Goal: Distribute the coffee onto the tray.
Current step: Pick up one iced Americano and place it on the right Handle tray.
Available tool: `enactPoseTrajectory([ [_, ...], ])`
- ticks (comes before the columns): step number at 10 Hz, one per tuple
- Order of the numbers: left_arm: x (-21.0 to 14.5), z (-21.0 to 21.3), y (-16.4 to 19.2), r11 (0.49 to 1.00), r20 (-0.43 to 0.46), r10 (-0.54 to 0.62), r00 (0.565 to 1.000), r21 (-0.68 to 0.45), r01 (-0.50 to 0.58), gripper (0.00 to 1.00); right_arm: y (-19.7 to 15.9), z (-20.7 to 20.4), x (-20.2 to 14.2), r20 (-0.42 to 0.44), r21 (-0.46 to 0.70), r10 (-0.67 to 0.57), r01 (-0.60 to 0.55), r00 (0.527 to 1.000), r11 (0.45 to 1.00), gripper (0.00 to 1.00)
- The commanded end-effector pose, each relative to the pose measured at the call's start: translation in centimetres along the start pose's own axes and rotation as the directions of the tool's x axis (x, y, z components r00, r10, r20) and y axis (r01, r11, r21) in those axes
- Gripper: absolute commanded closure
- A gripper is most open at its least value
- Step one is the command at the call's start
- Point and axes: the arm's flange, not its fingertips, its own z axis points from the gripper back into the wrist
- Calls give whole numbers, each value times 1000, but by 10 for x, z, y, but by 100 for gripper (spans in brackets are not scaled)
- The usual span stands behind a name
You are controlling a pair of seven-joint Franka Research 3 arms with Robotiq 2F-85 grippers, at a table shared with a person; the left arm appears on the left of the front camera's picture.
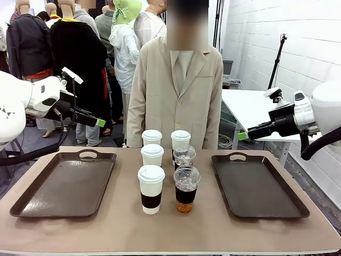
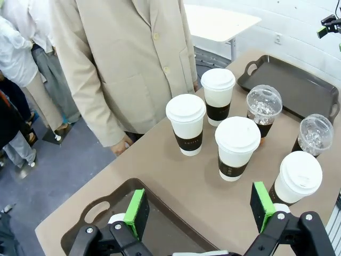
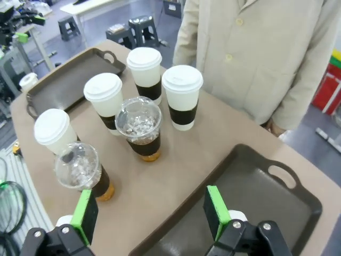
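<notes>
Several white lidded coffee cups with brown sleeves (image 1: 151, 188) (image 2: 237, 146) (image 3: 183, 96) and two clear dome-lidded iced coffees (image 1: 186, 186) (image 2: 264, 109) (image 3: 139, 128) stand clustered at the table's middle. A dark brown tray (image 1: 64, 184) (image 2: 96, 213) lies to their left, and a second tray (image 1: 258, 184) (image 3: 256, 197) to their right; both are bare. My left gripper (image 1: 98, 122) (image 2: 199, 210) hovers open above the left tray's far end. Above the right tray's far end my right gripper (image 1: 243, 136) (image 3: 151, 213) hangs open. Neither holds anything.
A person in a beige coat (image 1: 176, 96) stands at the table's far edge right behind the cups, with a hand (image 2: 125, 145) down by the side. A white side table (image 1: 250, 106) stands at the back right. Bare tabletop runs along the near edge.
</notes>
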Motion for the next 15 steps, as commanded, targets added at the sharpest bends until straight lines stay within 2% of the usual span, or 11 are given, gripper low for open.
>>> enactPoseTrajectory([
  [1,0,1,-3,1000,-16,-7,1000,-9,7,0,1,2,2,13,15,19,-19,1000,1000,0],
  [6,0,1,-3,1000,-16,-7,1000,-9,7,0,4,5,4,9,4,4,-4,1000,1000,0],
  [8,0,1,-3,1000,-16,-7,1000,-9,7,0,0,-7,-10,15,72,125,-126,992,989,0],
  [11,0,1,-3,1000,-16,-7,1000,-9,7,0,-10,-24,-35,33,154,189,-192,981,969,0],
  [15,0,1,-3,1000,-16,-7,1000,-9,7,0,-14,-38,-66,118,254,362,-380,925,889,0],
])
